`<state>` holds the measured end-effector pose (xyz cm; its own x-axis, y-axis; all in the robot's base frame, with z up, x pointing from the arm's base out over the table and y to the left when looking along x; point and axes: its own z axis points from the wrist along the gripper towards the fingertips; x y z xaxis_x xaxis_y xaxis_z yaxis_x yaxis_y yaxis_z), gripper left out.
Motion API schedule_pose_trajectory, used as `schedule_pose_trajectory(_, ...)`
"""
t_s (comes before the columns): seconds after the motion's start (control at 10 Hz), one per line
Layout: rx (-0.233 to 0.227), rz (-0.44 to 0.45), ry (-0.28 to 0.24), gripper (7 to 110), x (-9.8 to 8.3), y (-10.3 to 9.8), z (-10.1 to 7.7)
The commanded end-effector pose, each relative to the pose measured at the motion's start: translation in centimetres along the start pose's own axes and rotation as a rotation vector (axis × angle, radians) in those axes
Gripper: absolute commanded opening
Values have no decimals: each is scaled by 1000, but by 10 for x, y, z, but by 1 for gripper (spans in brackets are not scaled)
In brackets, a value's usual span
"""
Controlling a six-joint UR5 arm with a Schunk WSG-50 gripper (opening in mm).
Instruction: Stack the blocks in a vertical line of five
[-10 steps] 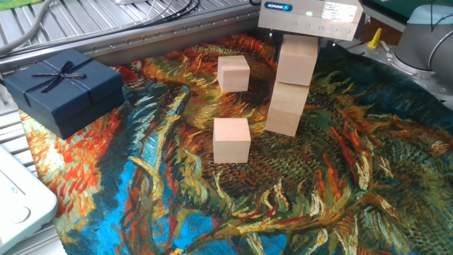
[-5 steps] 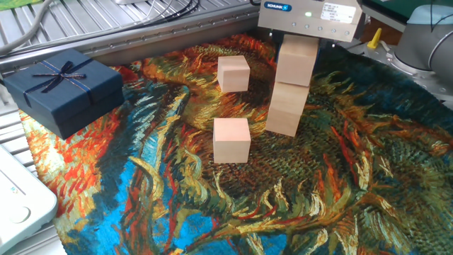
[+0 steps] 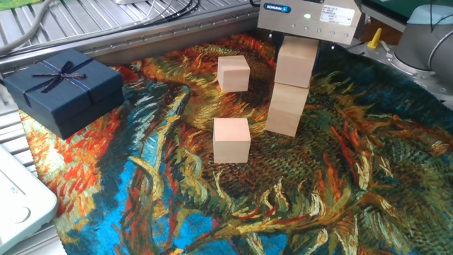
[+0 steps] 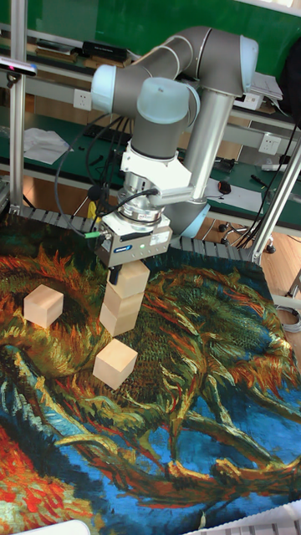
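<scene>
Two pale wooden blocks lie loose on the painted cloth: one (image 3: 233,73) (image 4: 43,305) further back, one (image 3: 231,139) (image 4: 114,364) nearer the front. To their right stands a stack. The fixed view shows its bottom block (image 3: 287,108) and the block above it (image 3: 296,62). In the tall fixed view a third, top block (image 4: 134,277) sits on them, slightly offset. My gripper (image 4: 131,272) comes straight down onto the stack, its fingers closed around this top block. In the fixed view that block shows just below the gripper body (image 3: 309,18).
A dark navy gift box (image 3: 62,87) with a ribbon bow sits at the cloth's left edge. A white device (image 3: 18,202) lies at the front left. Metal rails (image 3: 106,28) run behind the cloth, and the arm's base (image 4: 196,213) rises behind the stack.
The gripper body has shifted very slightly down and left in the picture. The blocks on the cloth and the visible stack have not moved.
</scene>
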<state>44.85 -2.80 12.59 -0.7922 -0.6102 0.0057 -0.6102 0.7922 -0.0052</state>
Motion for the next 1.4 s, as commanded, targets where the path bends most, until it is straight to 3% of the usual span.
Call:
schedule_pose_trajectory(0.0, 13, 1, -56, 22, -12, -2, -5)
schedule_pose_trajectory(0.3, 24, -1, -52, 22, -10, 2, 5)
schedule_pose_trajectory(0.7, 29, -10, -40, 22, 1, 6, -5)
schedule_pose_trajectory(1.3, 30, 17, -49, 22, 0, 3, 2)
